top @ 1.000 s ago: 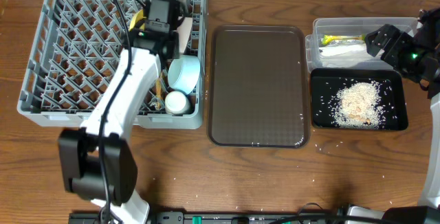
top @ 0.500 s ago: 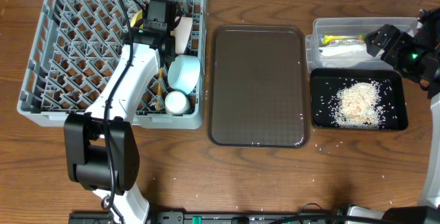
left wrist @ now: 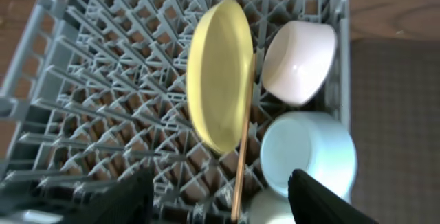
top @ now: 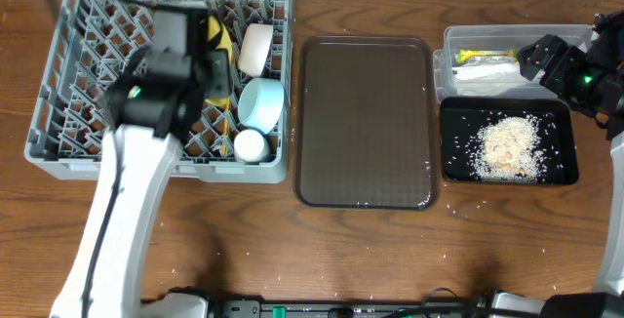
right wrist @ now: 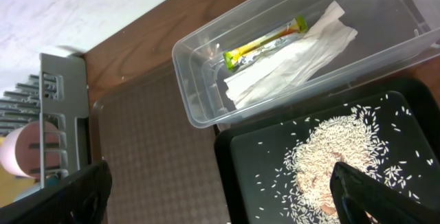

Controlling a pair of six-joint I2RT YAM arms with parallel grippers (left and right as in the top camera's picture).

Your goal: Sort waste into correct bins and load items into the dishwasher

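Round pale yellow plate (left wrist: 218, 73), on edge in grey pegged rack (left wrist: 82, 80): judged rigid, slick; grasp the rim. Left gripper (left wrist: 223, 200), right gripper (right wrist: 220, 189): jaws apart, empty.

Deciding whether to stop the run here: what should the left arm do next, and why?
Probably lift the left gripper clear of the dish rack. Its jaws stand open, holding nothing, and the yellow plate, a chopstick, white bowl, blue bowl and cup already sit in the rack.
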